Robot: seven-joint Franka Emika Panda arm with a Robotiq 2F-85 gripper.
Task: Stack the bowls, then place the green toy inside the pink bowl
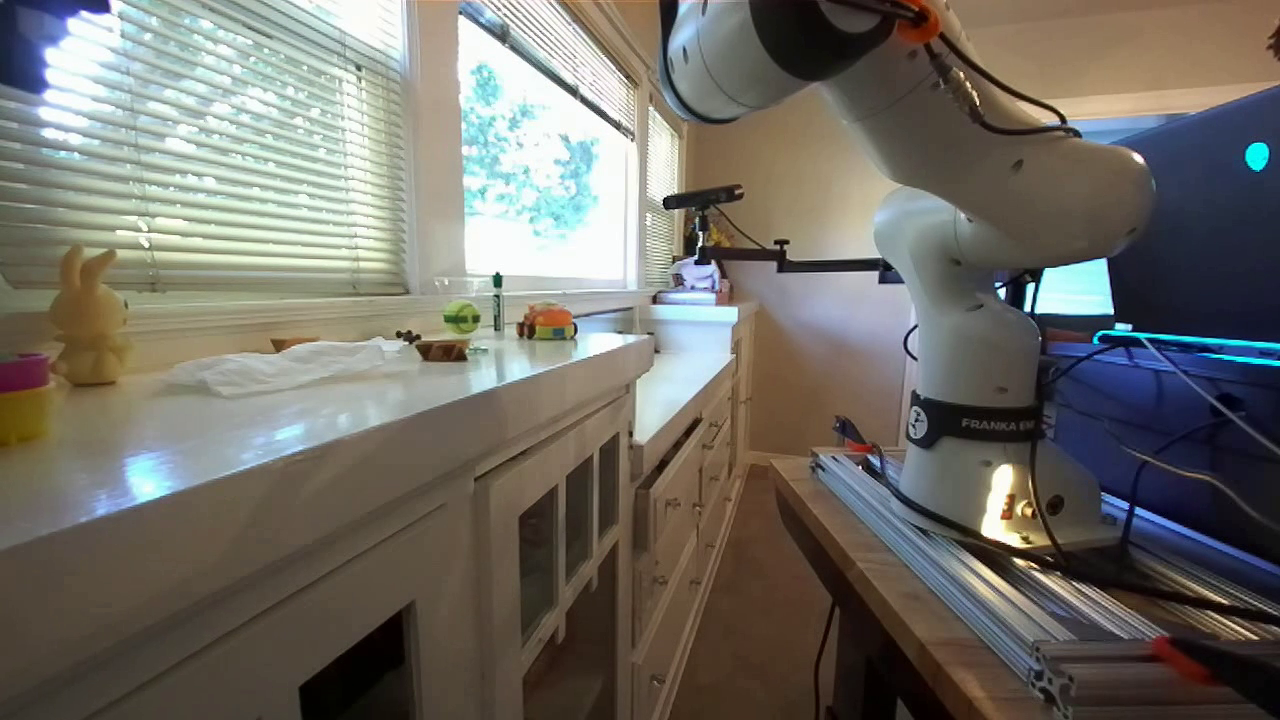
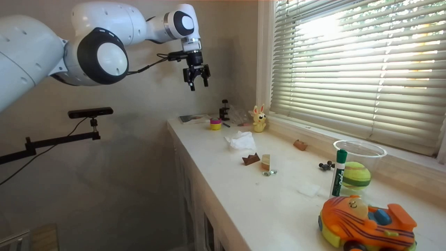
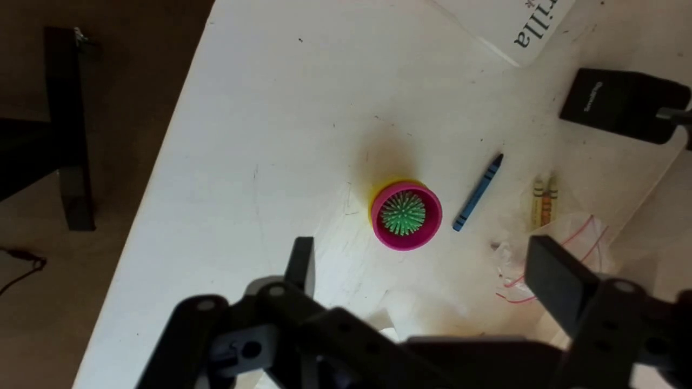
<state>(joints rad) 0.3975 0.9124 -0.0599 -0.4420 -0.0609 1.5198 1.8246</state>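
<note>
The pink bowl (image 3: 432, 217) sits nested in the yellow bowl (image 3: 379, 190) on the white counter (image 3: 259, 135). The green toy (image 3: 403, 213), a spiky ball, lies inside the pink bowl in the wrist view. The stack also shows in both exterior views, with pink (image 2: 215, 121) above yellow (image 2: 215, 127), and at the left edge pink (image 1: 22, 372) above yellow (image 1: 24, 414). I cannot make out the green toy there. My gripper (image 2: 199, 86) is open and empty, well above the counter. In the wrist view its fingers (image 3: 427, 265) are wide apart, with the stack beyond them.
A blue crayon (image 3: 478, 192), a plastic bag (image 3: 567, 259) and a black clamp (image 3: 621, 105) lie near the bowls. A yellow rabbit (image 2: 259, 120), tissue (image 2: 243, 141), brown pieces (image 2: 251, 159), green marker (image 2: 338, 177), clear cup (image 2: 378, 152) and orange toy car (image 2: 366, 223) stand along the counter.
</note>
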